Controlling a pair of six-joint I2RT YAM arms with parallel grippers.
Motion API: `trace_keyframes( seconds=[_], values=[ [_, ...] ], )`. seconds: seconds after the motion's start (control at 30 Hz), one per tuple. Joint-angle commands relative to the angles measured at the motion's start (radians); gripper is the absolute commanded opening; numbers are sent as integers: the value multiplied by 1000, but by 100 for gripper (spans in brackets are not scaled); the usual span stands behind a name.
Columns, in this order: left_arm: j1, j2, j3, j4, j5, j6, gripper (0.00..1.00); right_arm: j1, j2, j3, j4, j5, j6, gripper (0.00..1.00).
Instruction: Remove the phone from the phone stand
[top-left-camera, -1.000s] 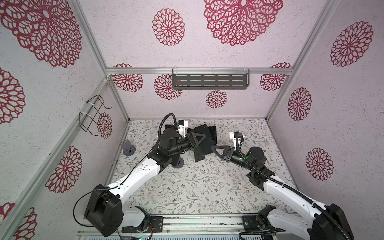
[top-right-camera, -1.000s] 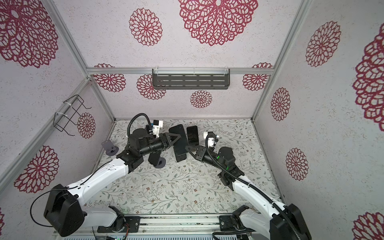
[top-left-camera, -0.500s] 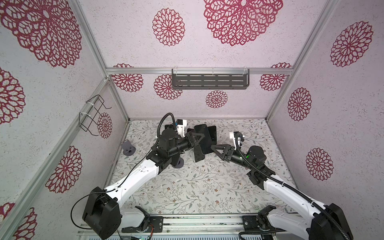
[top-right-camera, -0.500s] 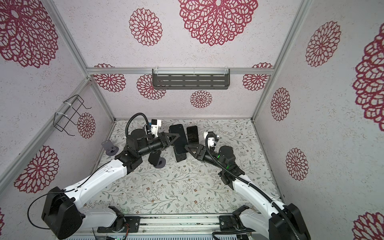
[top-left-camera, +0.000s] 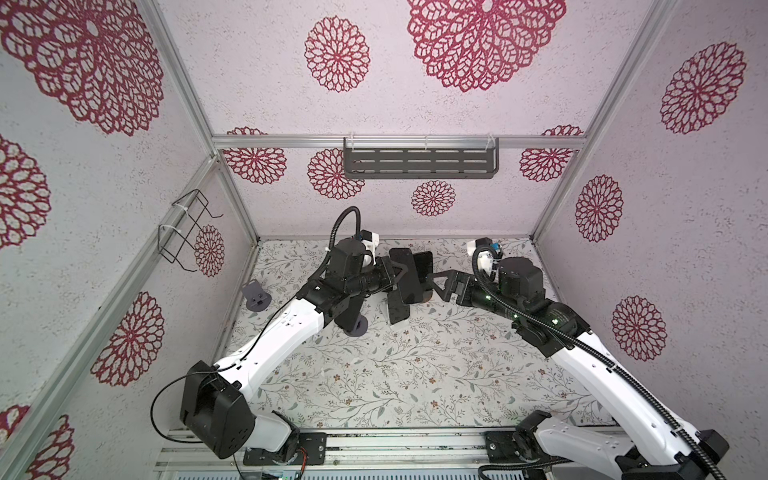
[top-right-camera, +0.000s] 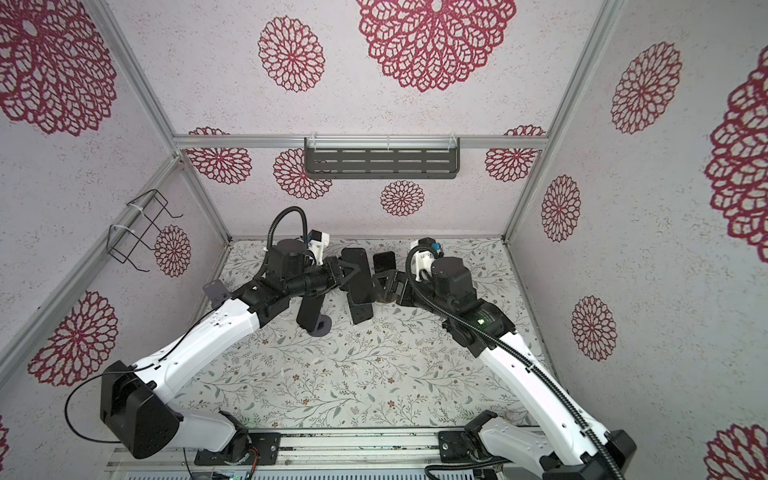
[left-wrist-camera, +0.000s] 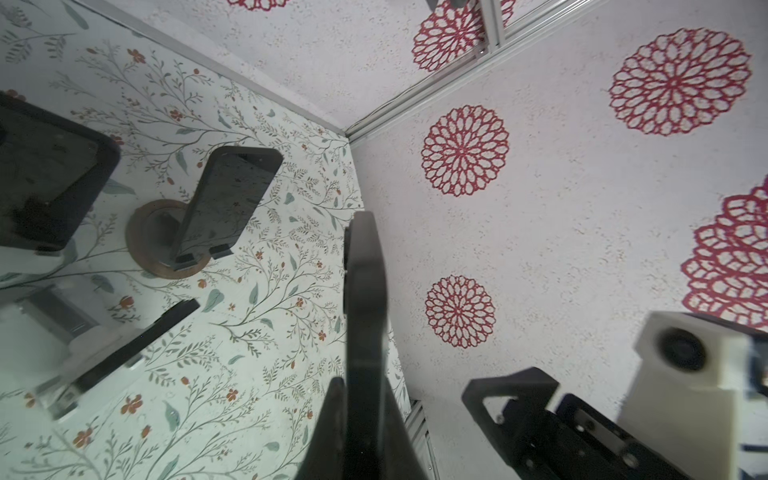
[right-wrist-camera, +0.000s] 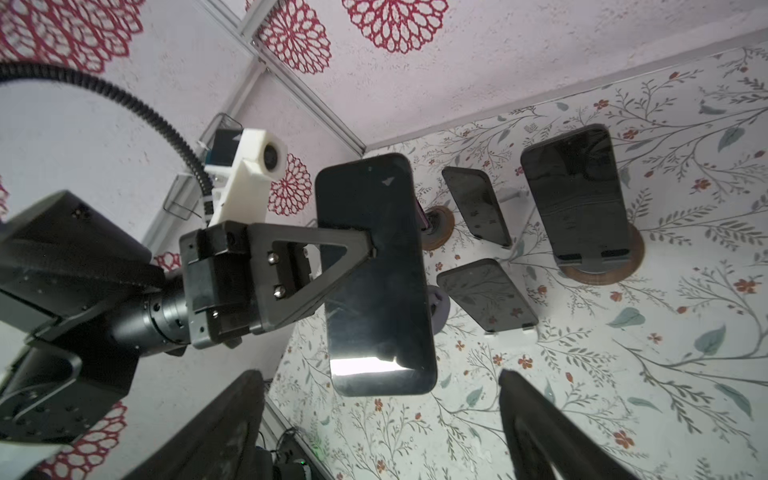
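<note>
Left claw (right-wrist-camera: 371, 249) clenched on the stiff, glossy, probably slippery phone (right-wrist-camera: 376, 324), pinching front and back at mid-length; right claw (right-wrist-camera: 382, 436) facing it, released, empty.

Gripping a black phone (top-right-camera: 361, 286) with the left tool (top-right-camera: 352, 271), up off the floral surface (top-right-camera: 374, 374). Just right of it, the right tool (top-right-camera: 384, 284), raised in front of a second phone (top-right-camera: 383, 261) leaning on a brown-based stand (top-right-camera: 387, 298). Partly behind the held phone, a third phone (top-right-camera: 361, 311) on a clear stand. Under the left arm, a dark phone (top-right-camera: 309, 309) on a grey stand (top-right-camera: 322, 326). Near the left wall, another grey stand (top-right-camera: 216, 291).
</note>
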Motion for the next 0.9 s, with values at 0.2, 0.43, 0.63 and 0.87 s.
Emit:
trace_keyframes(
  seconds=[0.2, 0.43, 0.63, 0.87],
  values=[
    [-26, 44, 75, -48, 24, 56, 0, 125, 135, 85, -155, 123, -122, 92],
    [-44, 66, 81, -17, 25, 35, 0, 127, 186, 64, -95, 121, -108, 87],
    [-50, 65, 68, 8, 41, 30, 0, 109, 195, 34, -5, 104, -57, 78],
    [-53, 63, 59, 32, 58, 22, 0, 99, 236, 33, 28, 95, -31, 72]
  ],
)
